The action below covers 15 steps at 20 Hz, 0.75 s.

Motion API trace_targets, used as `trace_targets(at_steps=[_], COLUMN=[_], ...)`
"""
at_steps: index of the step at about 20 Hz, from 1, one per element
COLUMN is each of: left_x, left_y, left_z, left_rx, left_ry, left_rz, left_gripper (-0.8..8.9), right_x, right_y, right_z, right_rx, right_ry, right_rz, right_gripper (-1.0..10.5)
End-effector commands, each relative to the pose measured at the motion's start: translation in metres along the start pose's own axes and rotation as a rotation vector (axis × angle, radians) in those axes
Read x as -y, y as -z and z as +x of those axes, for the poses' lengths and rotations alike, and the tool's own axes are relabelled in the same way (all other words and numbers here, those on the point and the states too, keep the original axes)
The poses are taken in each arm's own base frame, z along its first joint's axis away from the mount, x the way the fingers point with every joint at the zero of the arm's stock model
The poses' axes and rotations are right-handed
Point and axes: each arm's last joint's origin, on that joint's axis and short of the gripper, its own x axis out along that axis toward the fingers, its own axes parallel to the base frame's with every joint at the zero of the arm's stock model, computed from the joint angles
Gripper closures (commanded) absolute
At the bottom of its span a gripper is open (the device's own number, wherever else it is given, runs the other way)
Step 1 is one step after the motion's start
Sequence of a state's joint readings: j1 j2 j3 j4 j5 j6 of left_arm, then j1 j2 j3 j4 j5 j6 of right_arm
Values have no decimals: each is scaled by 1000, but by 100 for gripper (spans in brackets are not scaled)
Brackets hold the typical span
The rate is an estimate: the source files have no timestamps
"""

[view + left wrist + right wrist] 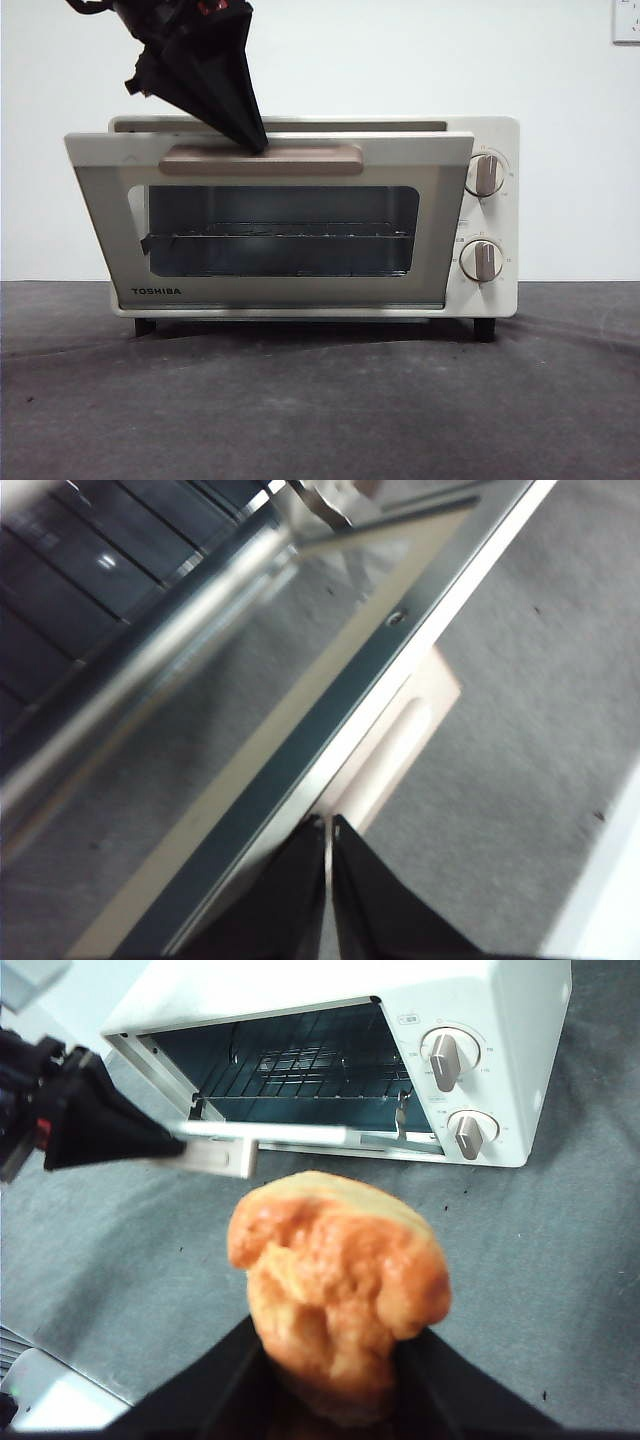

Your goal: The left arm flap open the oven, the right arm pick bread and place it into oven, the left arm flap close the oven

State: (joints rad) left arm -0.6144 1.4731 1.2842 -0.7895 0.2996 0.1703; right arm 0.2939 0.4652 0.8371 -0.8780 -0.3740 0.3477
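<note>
Left arm: I see it slanting down from the upper left of the front view, its left gripper (255, 143) ending in a black point on the oven door's beige handle (261, 160).
Left jaws: pressed together with only a hairline gap, holding nothing, tips against the door's top edge by the handle.
Oven (490, 135): centre frame on the dark table (320, 400); door (100, 215) tilted partly open, wire rack (280, 237) visible inside.
Right arm: the right gripper (335, 1360) hovers in front of the oven, apart from it.
Right jaws: spread around the bread (340, 1280), clamping its sides.
Bread: lumpy orange-brown, lower centre of the right wrist view, outside the oven.
</note>
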Motion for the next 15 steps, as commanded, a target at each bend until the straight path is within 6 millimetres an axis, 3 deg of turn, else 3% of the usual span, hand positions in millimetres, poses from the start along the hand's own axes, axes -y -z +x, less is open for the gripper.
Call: trace_targets(at_steps=[1,15], left_x=[-2,9], left_y=[3,66], left_z=[14,35], left_rx=[-25,2], left_ry=[-32,-22], left_rz=[-4,-107], left_gripper=[796,796], right_x=[-3,-3], right_y=[-3,-3], right_z=[-3,-3], right_rx=[16,19], right_ry=[-14,-9], right_rz=[-19,-30], right_gripper=[815,815])
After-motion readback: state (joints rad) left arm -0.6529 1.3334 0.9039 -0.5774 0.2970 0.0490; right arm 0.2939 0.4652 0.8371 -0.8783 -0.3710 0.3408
